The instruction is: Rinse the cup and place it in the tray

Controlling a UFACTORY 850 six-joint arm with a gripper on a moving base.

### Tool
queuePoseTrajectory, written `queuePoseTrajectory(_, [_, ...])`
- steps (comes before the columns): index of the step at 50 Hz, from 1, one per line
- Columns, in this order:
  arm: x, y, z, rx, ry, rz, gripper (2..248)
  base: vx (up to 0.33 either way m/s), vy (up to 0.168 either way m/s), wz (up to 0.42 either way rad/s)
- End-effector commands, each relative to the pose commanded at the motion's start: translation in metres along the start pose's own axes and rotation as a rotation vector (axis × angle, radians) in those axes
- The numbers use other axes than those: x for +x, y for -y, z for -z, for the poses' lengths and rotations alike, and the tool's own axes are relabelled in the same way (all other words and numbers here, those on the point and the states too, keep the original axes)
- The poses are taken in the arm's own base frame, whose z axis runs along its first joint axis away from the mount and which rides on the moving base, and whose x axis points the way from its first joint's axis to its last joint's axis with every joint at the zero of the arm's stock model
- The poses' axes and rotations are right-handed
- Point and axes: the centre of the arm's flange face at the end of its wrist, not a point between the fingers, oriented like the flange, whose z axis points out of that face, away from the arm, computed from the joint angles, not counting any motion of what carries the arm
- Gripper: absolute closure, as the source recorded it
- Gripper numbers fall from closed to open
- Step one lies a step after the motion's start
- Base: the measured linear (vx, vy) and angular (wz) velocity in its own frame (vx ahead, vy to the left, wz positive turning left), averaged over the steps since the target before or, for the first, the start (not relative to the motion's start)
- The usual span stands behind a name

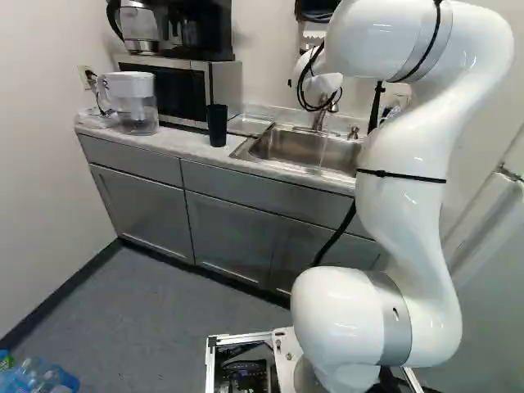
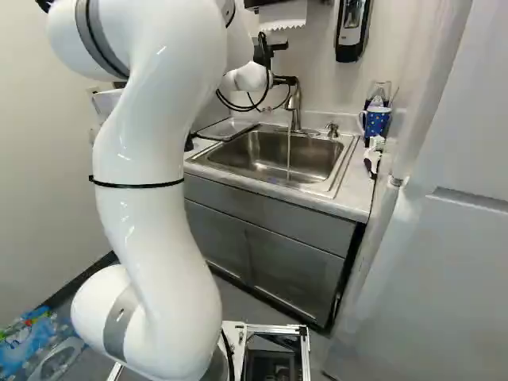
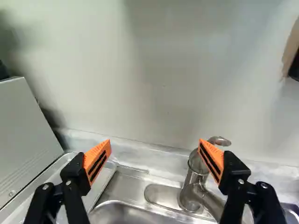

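In the right base view my gripper (image 2: 282, 80) is up at the faucet (image 2: 294, 107), whose water stream (image 2: 289, 155) falls into the sink (image 2: 262, 155). The wrist view shows the gripper (image 3: 154, 151) open with nothing held; the faucet (image 3: 189, 186) stands beside and partly behind one orange pad, its lever (image 3: 219, 141) close to that fingertip. A black cup (image 1: 217, 125) stands upright on the counter in the left base view, beside the metal tray (image 1: 250, 124). The tray (image 3: 96, 186) lies near the other finger in the wrist view.
Left of the sink in the left base view are a microwave (image 1: 176, 90) with a coffee maker (image 1: 201, 33) on it and a water pitcher (image 1: 135, 102). A blue dotted mug (image 2: 375, 121) and a soap dispenser (image 2: 352, 28) are right of the faucet, near a white fridge (image 2: 429, 238).
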Motion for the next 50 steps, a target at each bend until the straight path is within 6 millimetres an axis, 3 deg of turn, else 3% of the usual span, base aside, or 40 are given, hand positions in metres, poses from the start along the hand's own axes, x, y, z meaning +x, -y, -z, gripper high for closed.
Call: queuePoseTrajectory(50, [-0.013,0.023,0.105,0.04,0.108,0.008,3,0.0,0.0,0.0])
